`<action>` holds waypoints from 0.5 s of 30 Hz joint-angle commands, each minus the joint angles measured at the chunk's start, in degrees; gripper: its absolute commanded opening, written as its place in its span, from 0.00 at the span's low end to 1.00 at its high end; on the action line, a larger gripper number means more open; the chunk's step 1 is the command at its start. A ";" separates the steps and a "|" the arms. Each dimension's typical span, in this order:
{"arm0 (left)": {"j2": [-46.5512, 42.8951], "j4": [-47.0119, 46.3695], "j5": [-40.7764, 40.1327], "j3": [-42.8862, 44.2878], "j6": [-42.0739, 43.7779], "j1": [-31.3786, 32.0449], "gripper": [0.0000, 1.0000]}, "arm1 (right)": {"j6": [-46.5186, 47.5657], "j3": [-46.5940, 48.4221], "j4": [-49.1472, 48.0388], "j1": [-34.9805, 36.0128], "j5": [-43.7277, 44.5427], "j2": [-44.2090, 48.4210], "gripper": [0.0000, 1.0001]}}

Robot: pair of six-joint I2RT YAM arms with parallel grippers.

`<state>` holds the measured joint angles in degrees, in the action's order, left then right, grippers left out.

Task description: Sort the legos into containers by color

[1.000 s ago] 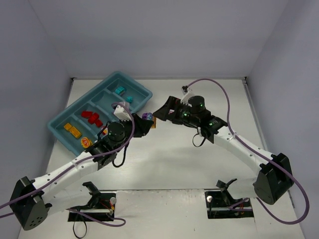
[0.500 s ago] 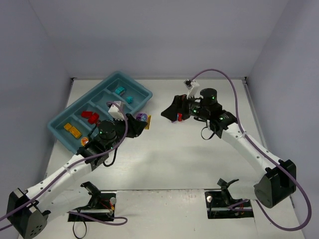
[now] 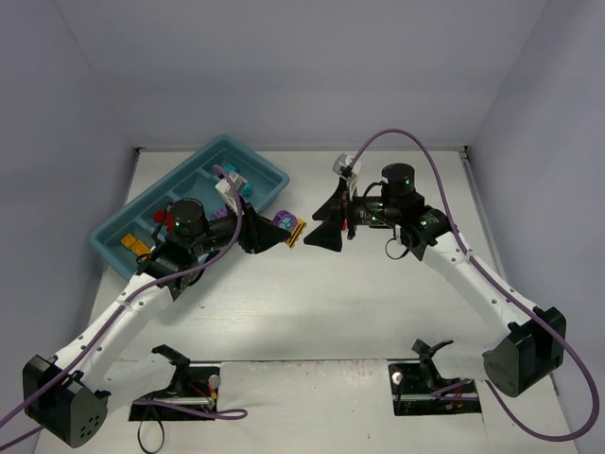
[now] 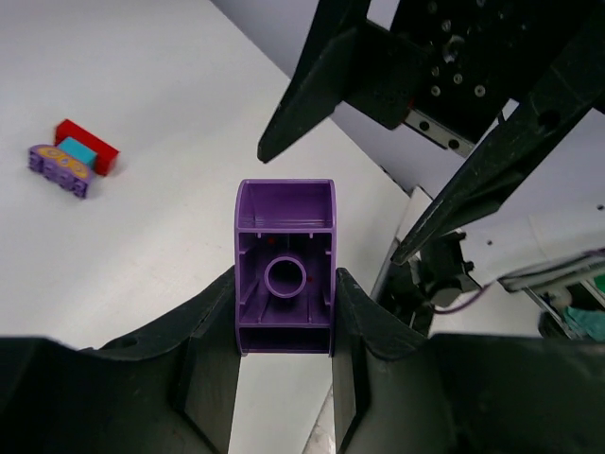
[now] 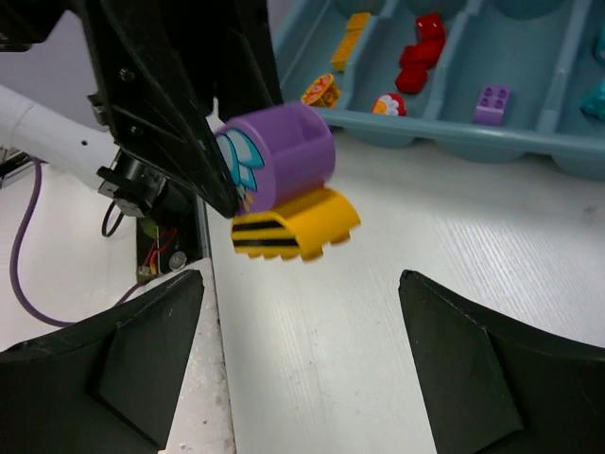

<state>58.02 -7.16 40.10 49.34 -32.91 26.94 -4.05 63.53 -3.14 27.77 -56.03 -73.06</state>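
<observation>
My left gripper is shut on a purple lego that has a yellow lego with black stripes stuck to it, held above the table right of the teal-blue tray. In the left wrist view the purple lego sits hollow side up between the fingers. My right gripper is open and empty, facing the held pair a short way off. Its wrist view shows the purple lego, the yellow lego and the tray holding orange, red and purple legos.
A small cluster of red, teal and purple legos lies on the table, seen in the left wrist view. The tray's far compartment holds teal legos. Grey walls close in the table on three sides.
My left arm has risen and tilted the held purple and yellow pair up toward the right gripper. My right gripper has risen and turned to face it, jaws open.
</observation>
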 commanded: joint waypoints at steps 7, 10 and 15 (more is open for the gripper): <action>1.57 -1.63 10.44 6.29 2.23 -0.22 0.00 | 3.26 6.43 -3.19 0.27 -10.41 -1.74 0.71; 1.75 -2.15 10.62 6.64 2.23 -0.22 0.00 | 3.35 6.43 -3.19 0.53 -11.47 -2.18 0.67; 1.75 -2.77 11.67 7.17 2.06 -0.13 0.00 | 3.44 6.08 -3.19 0.97 -12.79 -2.70 0.63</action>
<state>60.18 -5.72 49.30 52.95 -31.68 26.92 -1.23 67.68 -3.07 28.23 -65.19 -75.85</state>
